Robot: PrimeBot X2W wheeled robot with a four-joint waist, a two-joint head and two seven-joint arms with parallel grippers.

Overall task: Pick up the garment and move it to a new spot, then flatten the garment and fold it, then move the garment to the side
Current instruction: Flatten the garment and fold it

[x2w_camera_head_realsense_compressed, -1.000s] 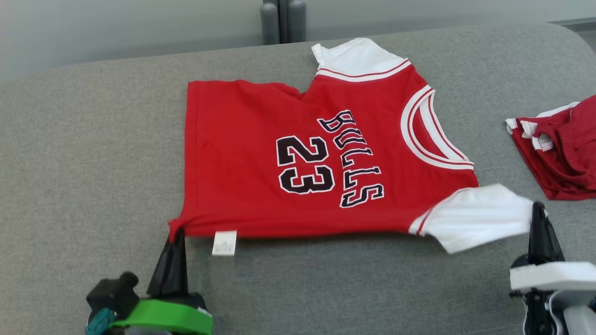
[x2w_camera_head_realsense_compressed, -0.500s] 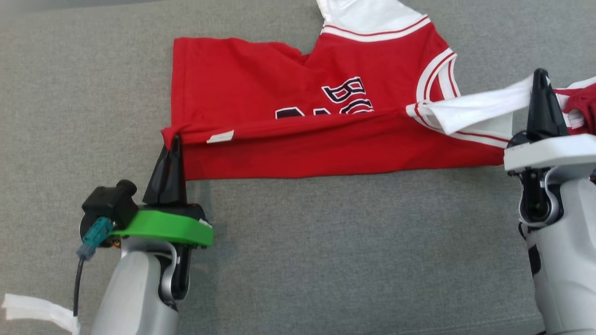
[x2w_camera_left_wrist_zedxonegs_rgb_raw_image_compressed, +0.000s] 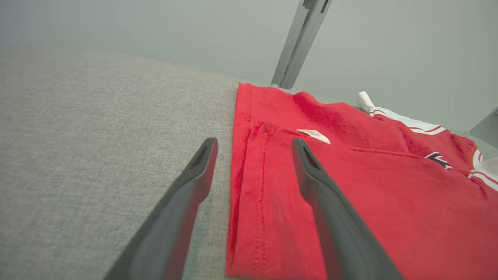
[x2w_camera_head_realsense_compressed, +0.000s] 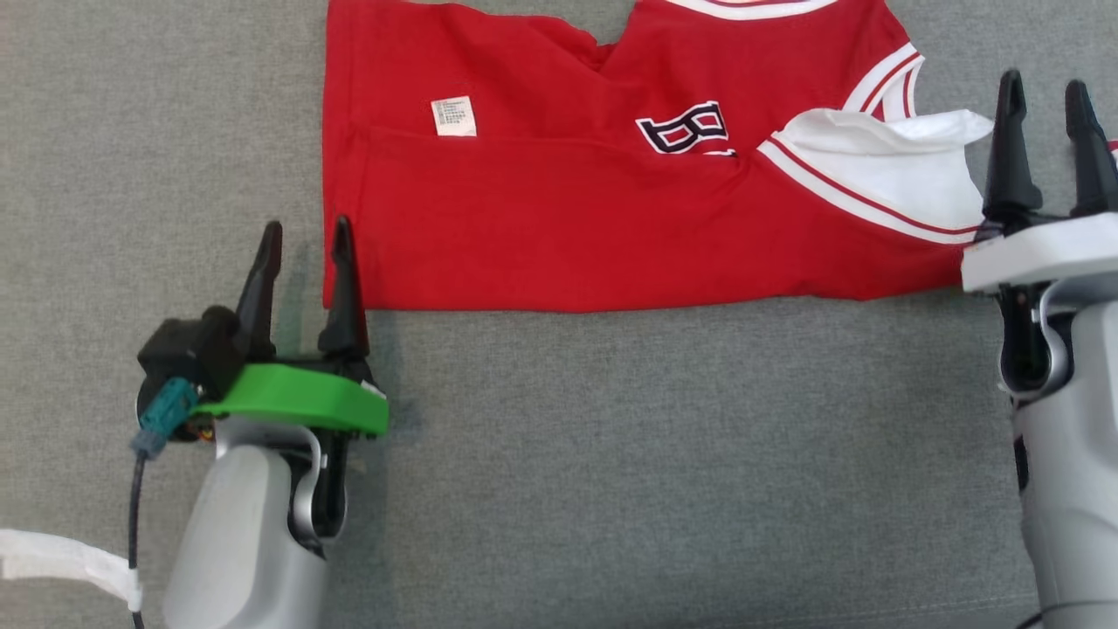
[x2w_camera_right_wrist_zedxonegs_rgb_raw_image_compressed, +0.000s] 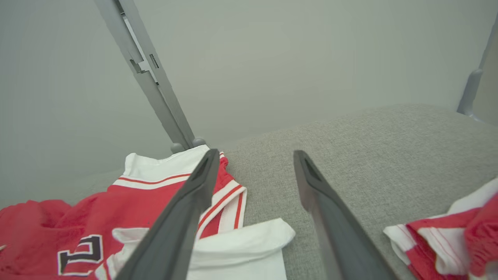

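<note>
Red jersey (x2w_camera_head_realsense_compressed: 568, 218) is seen lying on the grey fabric surface (x2w_camera_head_realsense_compressed: 611, 454), its near part folded over the front, with the white label (x2w_camera_head_realsense_compressed: 454, 116) turned up. Left gripper (x2w_camera_head_realsense_compressed: 306, 227) is noted with fingers apart and nothing held, set astride the jersey's near left corner. Right gripper (x2w_camera_head_realsense_compressed: 1042, 81) is likewise spread and empty, just beside the white sleeve (x2w_camera_head_realsense_compressed: 882, 166) at the right end

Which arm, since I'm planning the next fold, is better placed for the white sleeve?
Probably right: the right gripper stands open beside the white sleeve; the left gripper sits across the jersey, at its hem.
</note>
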